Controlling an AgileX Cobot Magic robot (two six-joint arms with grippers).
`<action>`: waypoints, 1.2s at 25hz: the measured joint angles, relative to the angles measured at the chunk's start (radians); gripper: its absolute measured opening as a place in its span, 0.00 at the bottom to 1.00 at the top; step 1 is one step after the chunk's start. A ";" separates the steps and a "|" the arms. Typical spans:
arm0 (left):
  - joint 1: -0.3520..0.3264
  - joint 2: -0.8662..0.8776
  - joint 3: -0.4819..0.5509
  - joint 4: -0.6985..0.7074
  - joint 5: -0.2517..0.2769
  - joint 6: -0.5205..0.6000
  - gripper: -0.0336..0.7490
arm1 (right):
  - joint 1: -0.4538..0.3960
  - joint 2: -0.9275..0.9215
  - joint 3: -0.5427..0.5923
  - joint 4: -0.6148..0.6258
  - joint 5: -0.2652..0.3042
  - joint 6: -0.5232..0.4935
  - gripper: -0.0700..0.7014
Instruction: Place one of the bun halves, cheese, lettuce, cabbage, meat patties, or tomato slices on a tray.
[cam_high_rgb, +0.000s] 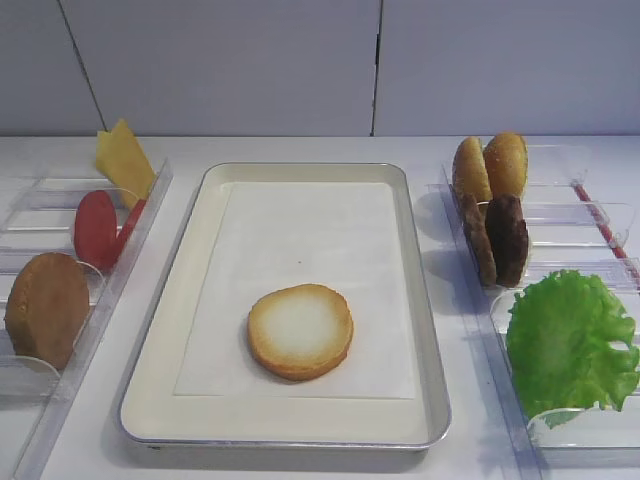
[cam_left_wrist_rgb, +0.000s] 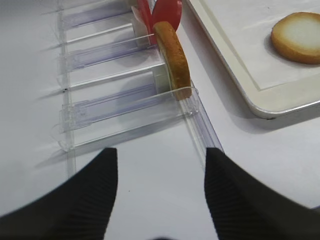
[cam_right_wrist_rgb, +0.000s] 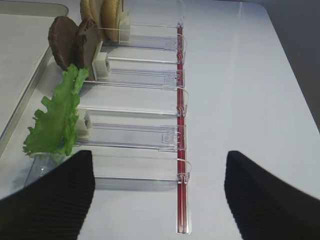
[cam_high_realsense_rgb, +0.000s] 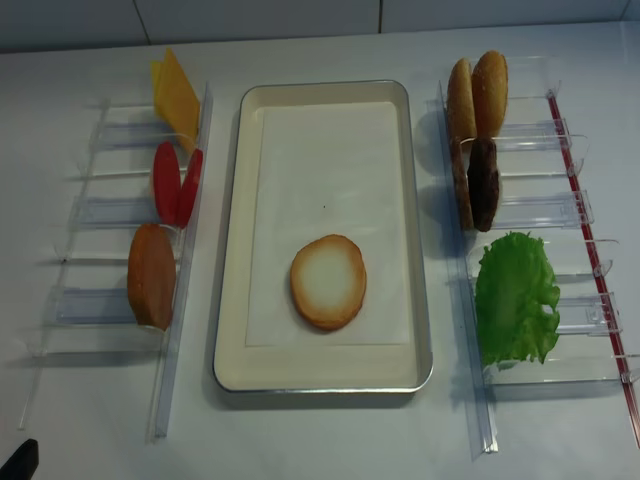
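On the far left, I see the clear plastic holders (cam_high_realsense_rgb: 120, 250) with the cheese (cam_high_realsense_rgb: 176, 95) at the back, the tomato slices (cam_high_realsense_rgb: 174, 185) in the middle and an all-brown bun half (cam_high_realsense_rgb: 151, 275) at the front, all standing on edge in their slots. My left gripper (cam_left_wrist_rgb: 160, 200) hangs above the table just in front of this rack; its jaws stand apart and nothing is between them.

At the middle lies the tray (cam_high_realsense_rgb: 228, 300), and the bun half (cam_high_realsense_rgb: 328, 281) with the pale cut face rests flat on the paper liner (cam_high_realsense_rgb: 330, 160), toward the near end. I judge that one item is already placed, so the task as written looks done; the other ingredients wait in their racks.

At the right, the second rack (cam_high_realsense_rgb: 560, 200) holds two golden buns (cam_high_realsense_rgb: 478, 95), the meat patties (cam_high_realsense_rgb: 477, 185) and the lettuce (cam_high_realsense_rgb: 515, 298). My right gripper (cam_right_wrist_rgb: 160, 197) hovers near the rack's front end, jaws wide apart and empty.
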 joint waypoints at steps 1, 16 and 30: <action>0.000 0.000 0.000 0.000 0.000 0.000 0.56 | 0.000 0.000 0.000 0.000 0.000 0.000 0.80; 0.059 0.000 0.000 -0.030 0.000 0.003 0.56 | 0.000 0.000 0.000 0.000 0.000 0.000 0.80; 0.350 0.000 0.000 -0.030 0.000 0.003 0.56 | 0.000 0.000 0.000 0.000 0.000 0.000 0.80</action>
